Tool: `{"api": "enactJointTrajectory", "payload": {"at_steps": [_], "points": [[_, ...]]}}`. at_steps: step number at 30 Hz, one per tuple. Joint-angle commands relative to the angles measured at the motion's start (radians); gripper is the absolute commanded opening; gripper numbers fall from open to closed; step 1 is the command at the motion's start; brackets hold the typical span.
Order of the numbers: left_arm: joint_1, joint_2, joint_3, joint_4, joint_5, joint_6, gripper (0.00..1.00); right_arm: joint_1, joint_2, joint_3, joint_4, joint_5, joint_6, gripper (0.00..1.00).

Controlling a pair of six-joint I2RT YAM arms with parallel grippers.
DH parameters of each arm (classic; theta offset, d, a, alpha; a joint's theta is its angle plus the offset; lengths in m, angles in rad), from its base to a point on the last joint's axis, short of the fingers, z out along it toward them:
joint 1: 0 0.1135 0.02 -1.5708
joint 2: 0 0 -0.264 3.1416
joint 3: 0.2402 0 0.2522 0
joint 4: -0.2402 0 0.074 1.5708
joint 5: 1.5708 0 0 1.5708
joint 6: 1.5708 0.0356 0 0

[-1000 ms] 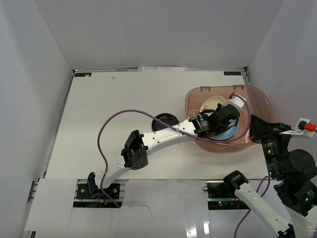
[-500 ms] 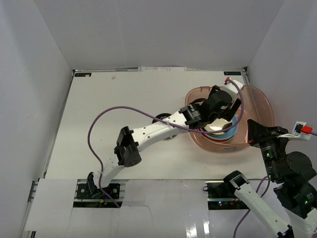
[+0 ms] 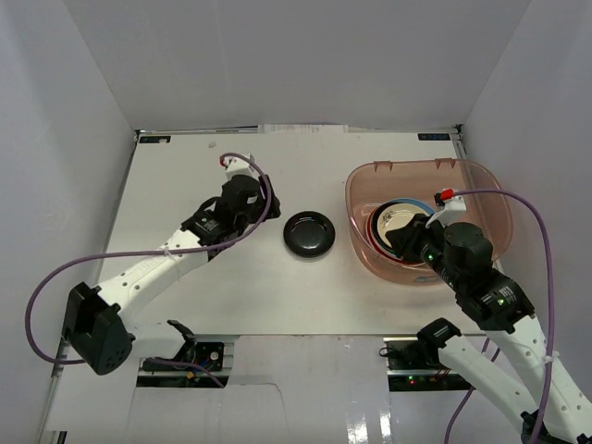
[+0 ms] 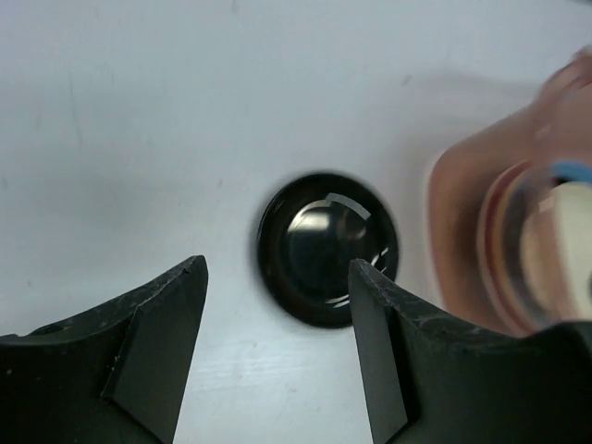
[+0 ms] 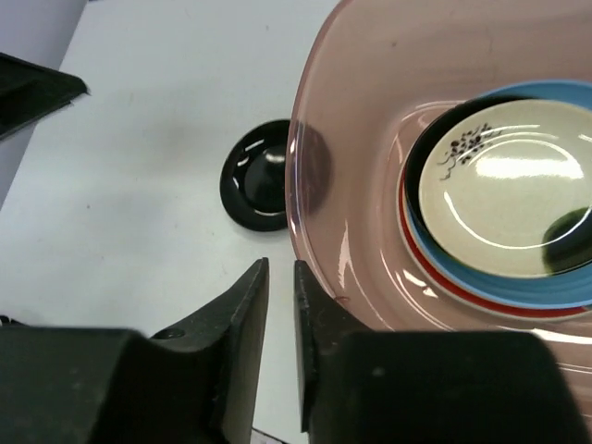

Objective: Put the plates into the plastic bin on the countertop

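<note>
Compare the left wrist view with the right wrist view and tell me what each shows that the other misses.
Only left wrist: both jaws of the left gripper, wide apart and empty. Only right wrist: the right gripper, jaws a narrow slit apart, empty, and the sprig pattern on the cream plate topping the stack. Both: the black plate on the countertop outside the bin, and that stack inside it, blurred from the left wrist.
</note>
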Motion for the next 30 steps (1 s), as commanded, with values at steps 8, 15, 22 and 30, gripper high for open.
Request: {"api": "enactJointTrajectory", "payload": {"at_steps": [8, 15, 22, 30], "points": [[0.075, 0.258, -0.149, 0.145, 0.334, -0.060, 0.72, -0.001, 0.026, -0.040, 0.093, -0.121, -0.043, 0.39], [0.124, 0.455, -0.135, 0.222, 0.386, -0.061, 0.63, -0.001, 0.039, -0.037, 0.090, -0.114, -0.065, 0.39], [0.126, 0.495, -0.158, 0.334, 0.417, -0.063, 0.34, -0.001, 0.033, -0.074, 0.109, -0.130, -0.051, 0.38], [0.127, 0.506, -0.167, 0.359, 0.403, -0.093, 0.00, -0.001, 0.016, -0.070, 0.111, -0.158, -0.030, 0.37]]}}
